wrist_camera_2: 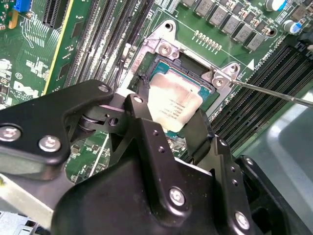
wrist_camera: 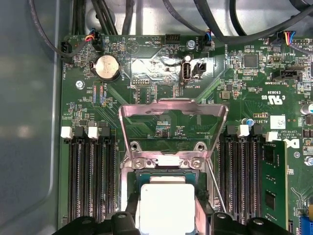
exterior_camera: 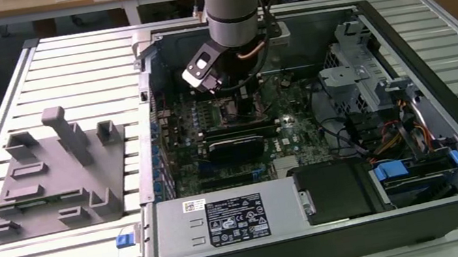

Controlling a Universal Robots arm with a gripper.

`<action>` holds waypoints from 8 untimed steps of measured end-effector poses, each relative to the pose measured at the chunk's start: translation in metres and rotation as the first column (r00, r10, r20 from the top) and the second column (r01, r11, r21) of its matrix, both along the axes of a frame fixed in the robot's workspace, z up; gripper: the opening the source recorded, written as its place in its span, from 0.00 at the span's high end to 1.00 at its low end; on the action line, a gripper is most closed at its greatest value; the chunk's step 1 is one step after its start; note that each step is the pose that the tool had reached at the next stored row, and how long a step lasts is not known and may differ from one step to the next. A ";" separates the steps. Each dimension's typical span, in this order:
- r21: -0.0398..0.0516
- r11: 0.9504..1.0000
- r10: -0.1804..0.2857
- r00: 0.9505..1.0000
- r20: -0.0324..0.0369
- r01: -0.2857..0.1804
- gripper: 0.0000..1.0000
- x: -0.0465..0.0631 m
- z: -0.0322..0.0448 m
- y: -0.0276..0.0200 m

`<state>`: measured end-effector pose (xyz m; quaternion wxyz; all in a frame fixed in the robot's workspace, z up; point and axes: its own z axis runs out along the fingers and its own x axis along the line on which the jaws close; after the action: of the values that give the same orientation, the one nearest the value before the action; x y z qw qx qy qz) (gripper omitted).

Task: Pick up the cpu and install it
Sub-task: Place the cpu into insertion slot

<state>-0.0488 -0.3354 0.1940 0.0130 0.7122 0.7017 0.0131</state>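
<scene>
Closest in, the black gripper (wrist_camera_2: 171, 113) is seen clamped on the cpu (wrist_camera_2: 175, 104), a finger pressed to each side. Pickup is judged done. The cpu, a flat silvery square with a pale rim, is held at the open socket (wrist_camera_2: 166, 49); seating cannot be judged. The metal lid (wrist_camera: 173, 110) is seen raised over the green board (wrist_camera: 146, 63).
</scene>
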 end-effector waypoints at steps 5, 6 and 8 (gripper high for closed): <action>0.000 1.000 0.000 1.000 0.000 0.000 0.40 0.000 -0.0001 0.0001; 0.000 1.000 0.000 1.000 0.000 0.000 0.40 0.000 0.0000 0.0001; 0.000 1.000 0.000 1.000 0.000 0.000 0.40 0.000 0.0001 0.0001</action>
<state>-0.0487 -0.3352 0.1941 0.0129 0.7122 0.7017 0.0132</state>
